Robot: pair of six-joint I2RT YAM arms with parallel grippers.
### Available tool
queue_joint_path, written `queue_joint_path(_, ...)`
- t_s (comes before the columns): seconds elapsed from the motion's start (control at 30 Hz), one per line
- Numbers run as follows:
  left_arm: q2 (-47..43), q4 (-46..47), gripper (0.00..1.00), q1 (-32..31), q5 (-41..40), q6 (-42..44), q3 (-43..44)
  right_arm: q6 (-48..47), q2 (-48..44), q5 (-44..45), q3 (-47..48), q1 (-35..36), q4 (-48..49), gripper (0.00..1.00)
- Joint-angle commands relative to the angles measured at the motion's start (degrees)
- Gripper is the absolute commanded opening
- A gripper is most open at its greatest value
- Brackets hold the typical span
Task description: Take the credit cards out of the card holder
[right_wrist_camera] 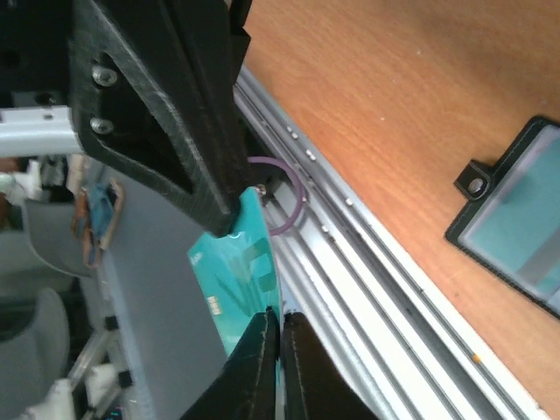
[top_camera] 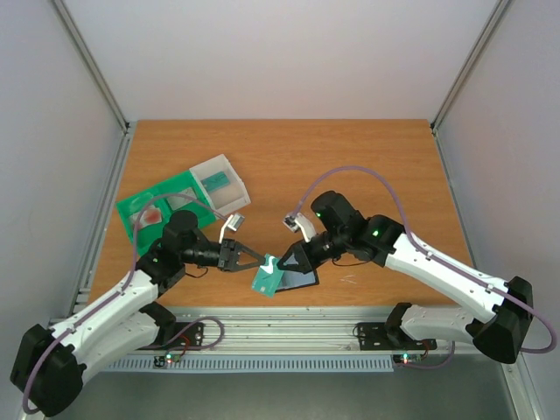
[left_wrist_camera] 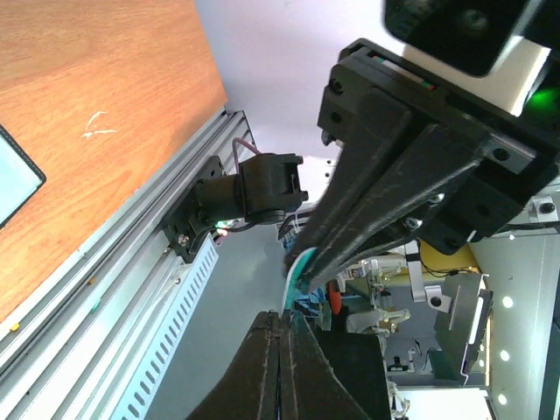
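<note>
Teal plastic sits low in the middle of the top view: a teal credit card (top_camera: 265, 280) is held up off the wooden counter (top_camera: 350, 166), over its near edge, pinched from two sides. The left hand (left_wrist_camera: 280, 341) has its fingers pressed together on one edge of the card. The right hand (right_wrist_camera: 280, 328) is clamped on the opposite edge, and the card's printed face shows between the two hands in the right wrist view.

The black card holder (right_wrist_camera: 516, 219) lies open and flat on the counter just right of the card, greyish-blue inside facing up, its little tab at the upper left corner in the right wrist view. At middle left of the top view is a green-and-white tray (top_camera: 179, 188) with a red-pink card (top_camera: 153, 214) lying in it.
</note>
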Motion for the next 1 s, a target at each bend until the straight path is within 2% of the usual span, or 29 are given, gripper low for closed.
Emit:
queue_joint_path(0.0,-1.0,1.8,0.00,-0.2,-1.5,0.4,0.0,0.7,-1.1,-1.1,-0.2,-0.3,2.9,0.01)
queue_joint_path(0.03,-1.2,1.8,0.02,-0.2,-2.3,0.2,0.1,0.7,-1.6,-1.2,-0.6,-0.3,3.5,0.01)
queue_joint_path(0.07,-1.6,1.5,0.08,-0.2,-3.4,-0.1,0.3,2.7,-2.1,-1.3,-1.0,-0.3,4.1,0.01)
queue_joint_path(0.27,-7.4,-3.9,0.55,-0.2,-15.8,-1.3,2.1,8.8,-6.8,0.6,-2.3,-0.4,8.2,0.01)
queue_joint_path(0.5,-15.8,-5.9,0.79,-0.2,-24.4,-5.1,3.1,16.6,-11.3,9.1,-3.2,-0.5,12.6,0.01)
queue_joint_path(0.7,-21.1,-2.6,0.82,-0.2,-29.0,-10.0,1.3,30.2,-11.1,12.7,-5.2,-1.1,26.5,0.01)
queue_joint_path(0.97,-22.2,-3.3,0.80,-0.2,-30.8,-13.4,0.7,41.1,-6.9,15.8,-7.6,-1.1,41.2,0.01)
